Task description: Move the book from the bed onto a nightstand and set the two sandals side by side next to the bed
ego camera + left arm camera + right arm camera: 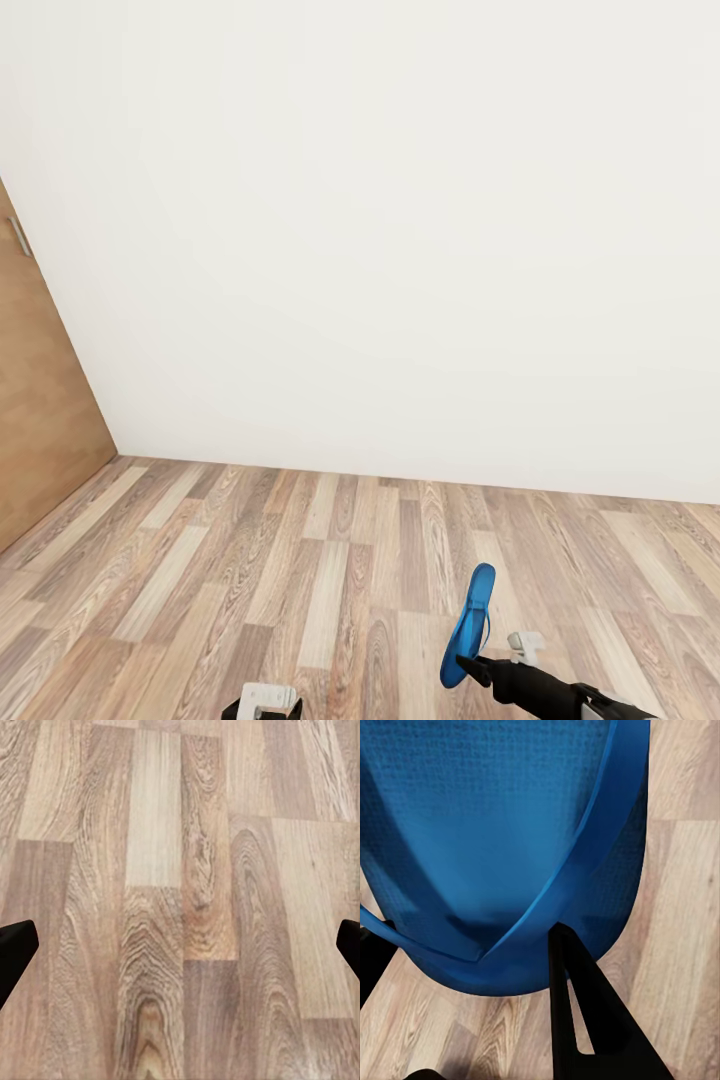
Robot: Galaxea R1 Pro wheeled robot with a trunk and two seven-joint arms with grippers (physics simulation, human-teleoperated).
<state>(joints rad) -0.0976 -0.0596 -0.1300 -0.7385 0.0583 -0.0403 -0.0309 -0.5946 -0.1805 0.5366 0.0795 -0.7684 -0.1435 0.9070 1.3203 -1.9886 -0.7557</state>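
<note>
My right end effector (466, 664) grips a blue sandal (469, 625) above the floor (250, 560) | my left end effector (180, 945) spread wide, empty | white wall (400, 250) ahead

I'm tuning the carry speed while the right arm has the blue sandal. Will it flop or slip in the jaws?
The sandal sticks out past the right gripper, pinched at one end, without visibly drooping, so it is probably fairly stiff and light. The jaws close near its thin strap, a small hold, so fast swings might twist it. Its textured sole probably resists slipping.
</note>
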